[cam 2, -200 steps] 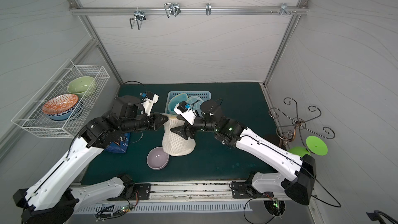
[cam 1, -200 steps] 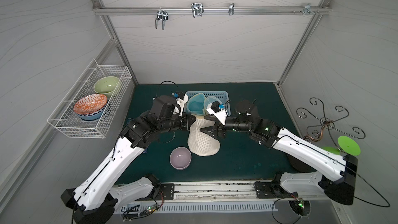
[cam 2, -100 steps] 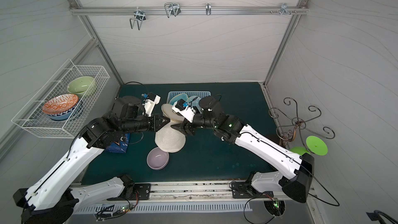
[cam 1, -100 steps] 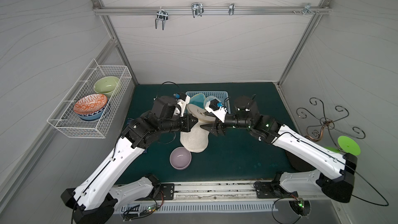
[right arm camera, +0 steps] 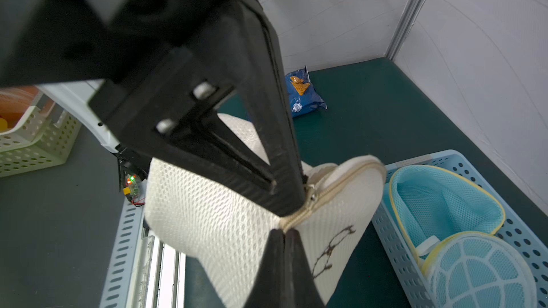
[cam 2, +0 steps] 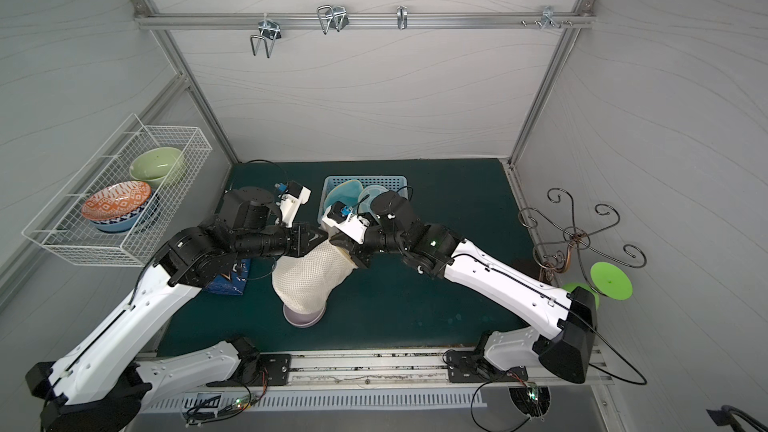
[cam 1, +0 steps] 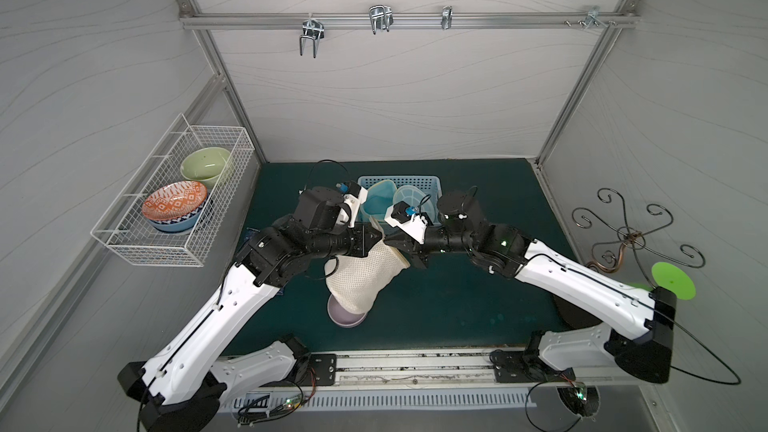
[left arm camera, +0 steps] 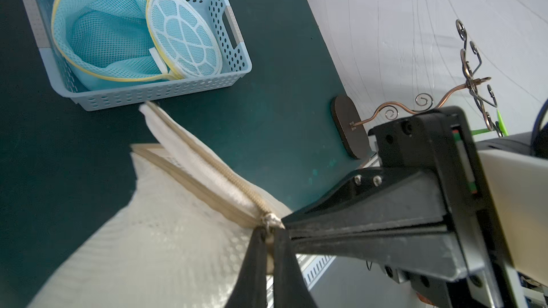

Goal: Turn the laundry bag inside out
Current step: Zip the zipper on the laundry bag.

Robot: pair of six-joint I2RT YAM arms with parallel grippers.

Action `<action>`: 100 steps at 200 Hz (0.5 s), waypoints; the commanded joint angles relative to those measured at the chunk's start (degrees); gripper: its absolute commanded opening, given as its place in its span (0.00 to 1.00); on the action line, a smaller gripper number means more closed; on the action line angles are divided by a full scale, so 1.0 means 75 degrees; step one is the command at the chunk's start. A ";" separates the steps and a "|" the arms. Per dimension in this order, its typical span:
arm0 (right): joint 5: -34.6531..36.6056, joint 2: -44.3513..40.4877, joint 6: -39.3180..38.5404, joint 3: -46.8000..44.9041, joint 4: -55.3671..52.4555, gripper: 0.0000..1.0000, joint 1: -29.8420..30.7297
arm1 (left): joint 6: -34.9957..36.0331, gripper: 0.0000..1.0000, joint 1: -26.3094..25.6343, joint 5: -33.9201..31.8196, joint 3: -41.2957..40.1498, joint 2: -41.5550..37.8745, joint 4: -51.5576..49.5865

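the left fingers (cam 1: 372, 238) are closed tight, pinching the zipper edge (left arm camera: 225, 179) of the white mesh laundry bag (cam 1: 365, 280). the right fingers (cam 1: 397, 240) are closed too, gripping the same edge just beside them, tips nearly meeting. the bag hangs from this shared pinch, lifted above the green tabletop (cam 1: 457, 292) near its middle. its lower end droops over a lavender bowl (cam 1: 347, 320); whether they touch is unclear. a blue basket (cam 1: 399, 181) sits behind.
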 commanded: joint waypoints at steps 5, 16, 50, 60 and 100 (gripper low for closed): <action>-0.0144 -0.0661 0.0150 -0.0411 0.0250 0.00 0.0083 | 0.0167 0.00 0.0434 -0.0441 0.0268 -0.0191 0.0388; -0.0283 -0.0907 0.0254 -0.0651 0.0339 0.00 0.0058 | 0.0079 0.00 0.0822 -0.0134 0.0177 -0.0280 0.0510; -0.0992 -0.1934 0.0889 -0.1562 0.0823 0.00 -0.0159 | 0.0374 0.00 0.1351 -0.0220 0.0324 -0.0251 0.0432; -0.1255 -0.2223 0.0996 -0.1786 0.0923 0.00 -0.0217 | 0.0515 0.00 0.1469 -0.0291 0.0363 -0.0152 0.0408; -0.1660 -0.3595 0.1658 -0.2796 0.1377 0.00 -0.1081 | 0.0706 0.00 0.2152 -0.0135 0.0083 -0.0052 0.0498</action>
